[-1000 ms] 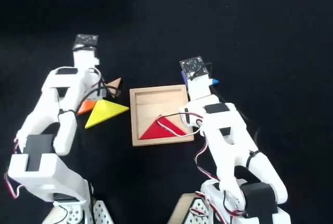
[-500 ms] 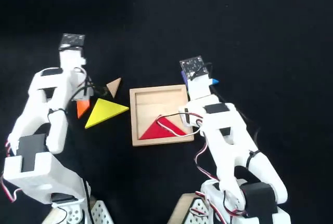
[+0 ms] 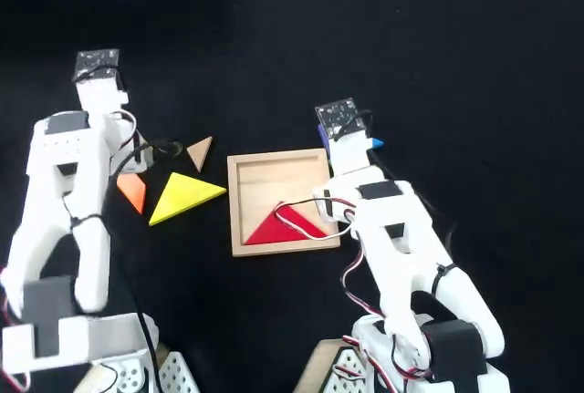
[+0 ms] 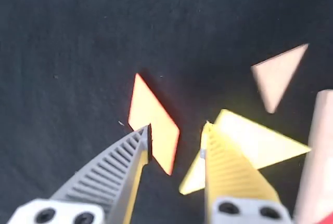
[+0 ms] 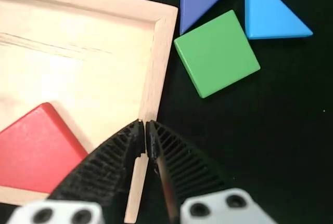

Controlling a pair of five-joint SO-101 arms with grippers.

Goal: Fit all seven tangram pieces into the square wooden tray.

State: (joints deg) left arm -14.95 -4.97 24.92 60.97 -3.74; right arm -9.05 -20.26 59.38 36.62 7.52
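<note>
Tray is occupied by one piece, the red triangle; six are left outside. Off the tray's left side the orange piece is hovered over by the left gripper, partly open and empty (a pickup is judged in hand). Over the tray's right rim the right gripper is pressed closed on nothing. Lowering and squeezing are called for next.

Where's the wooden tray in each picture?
High view: the square wooden tray lies in the middle, beside the yellow triangle.
Left wrist view: its pale rim pokes in past the yellow triangle.
Right wrist view: its rim runs under the right gripper, next to the green square.
Landmark: the red triangle lying in it.
</note>
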